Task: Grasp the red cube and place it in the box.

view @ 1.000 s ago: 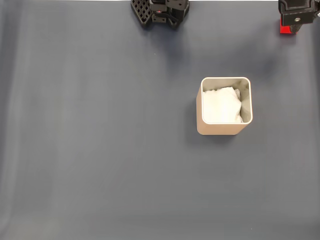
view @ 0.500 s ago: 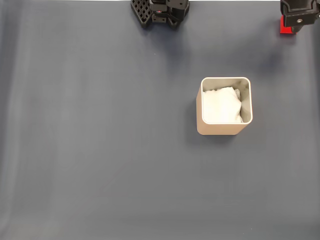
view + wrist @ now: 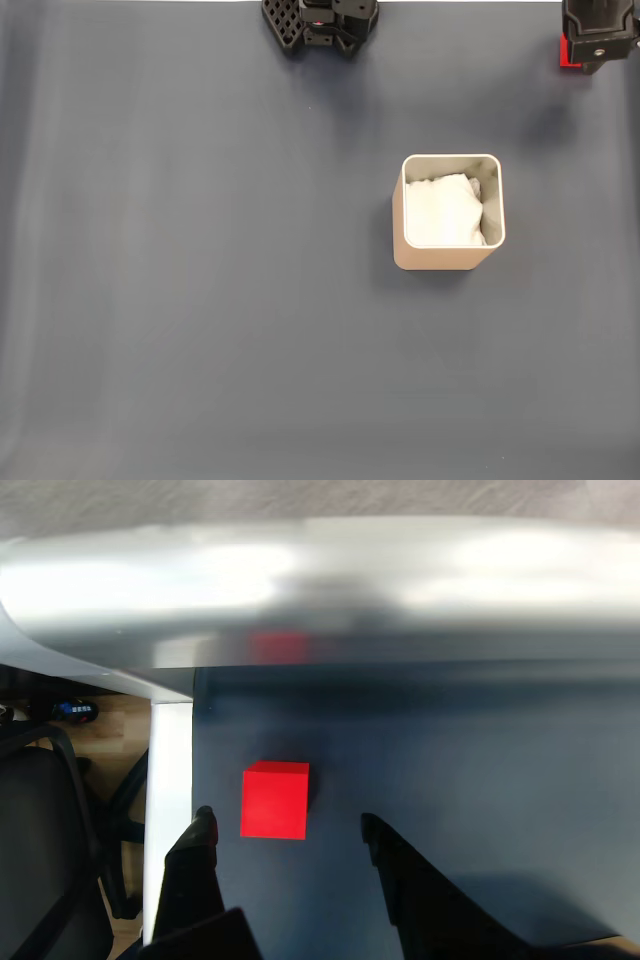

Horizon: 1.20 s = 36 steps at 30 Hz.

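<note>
red cube (image 3: 274,799) | at mat corner (possibly untouched) | tool (image 3: 285,825) wide, straddling

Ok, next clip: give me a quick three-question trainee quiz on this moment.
1. True or false: the red cube already sits in the box.
2. In the wrist view, the cube lies: A) between the open jaws of the gripper, B) on the white padding, C) under the box.
3. What colour is the mat?

Key: 1 false; 2 A; 3 dark grey-blue.
</note>
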Available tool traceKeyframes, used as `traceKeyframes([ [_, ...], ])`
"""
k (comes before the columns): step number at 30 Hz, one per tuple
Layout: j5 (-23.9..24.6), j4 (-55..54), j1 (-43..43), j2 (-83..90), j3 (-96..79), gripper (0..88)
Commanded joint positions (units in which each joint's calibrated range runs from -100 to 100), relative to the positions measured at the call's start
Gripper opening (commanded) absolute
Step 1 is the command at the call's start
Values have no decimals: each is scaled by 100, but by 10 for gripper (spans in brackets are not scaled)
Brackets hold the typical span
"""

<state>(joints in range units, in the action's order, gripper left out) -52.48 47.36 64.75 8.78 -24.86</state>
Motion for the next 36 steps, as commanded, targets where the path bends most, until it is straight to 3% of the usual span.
traceKeyframes([
  [1,39,-103,53,9,271,365],
  [36,190,-399,273,-372,262,368],
])
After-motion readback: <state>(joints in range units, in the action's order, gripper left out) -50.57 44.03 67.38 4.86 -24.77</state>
